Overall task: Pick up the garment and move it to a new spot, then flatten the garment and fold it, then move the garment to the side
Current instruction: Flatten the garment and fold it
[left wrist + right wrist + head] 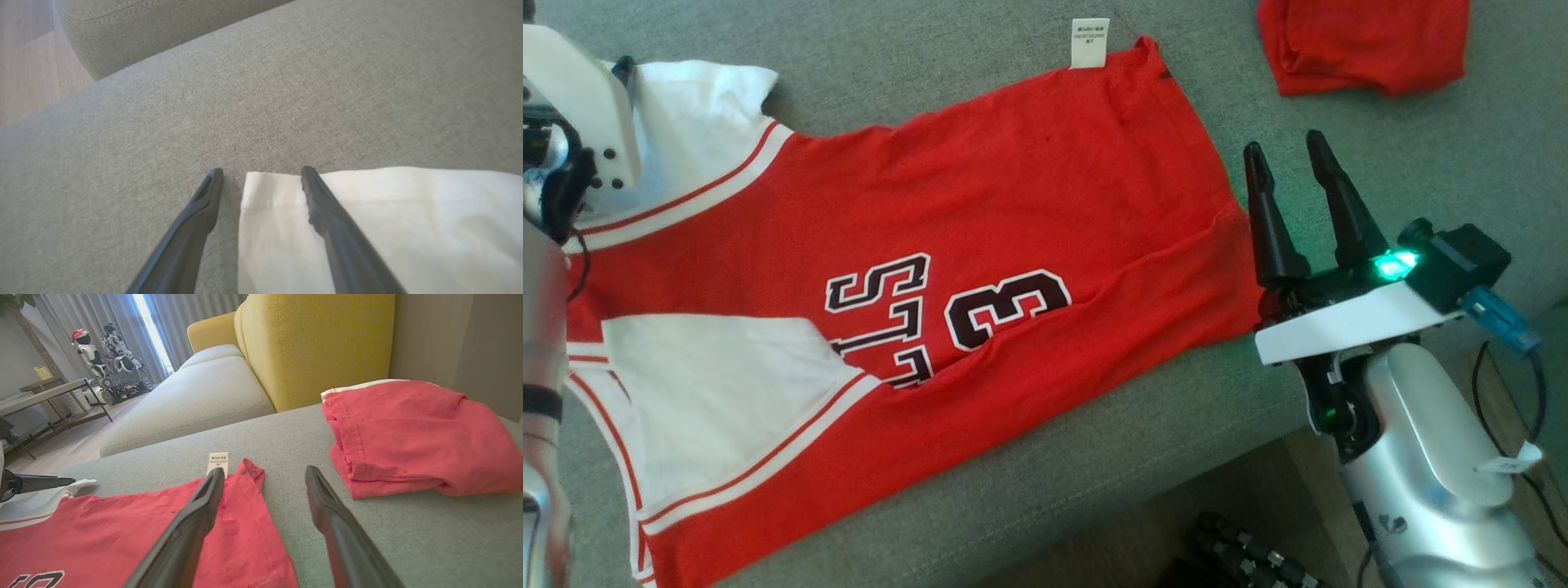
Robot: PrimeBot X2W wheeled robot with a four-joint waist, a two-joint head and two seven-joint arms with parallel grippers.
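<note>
Grey fabric cushion (915, 65) bearing a red-and-white jersey (1013, 188), spread flat, its white label (1089, 41) lying out past one edge. A folded red garment (1364, 41) rests near the jersey's hem corner, not touching it.

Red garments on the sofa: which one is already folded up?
The plain red garment beyond the right gripper; the jersey with white sleeves and black lettering lies spread out.

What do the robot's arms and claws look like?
The right claw and left claw each have two long, dark, tapering fingers. Behind the right one: a white plate, a green light, a black box with a blue plug and black cable, then a rounded silver forearm. The left arm is silver and white too.
</note>
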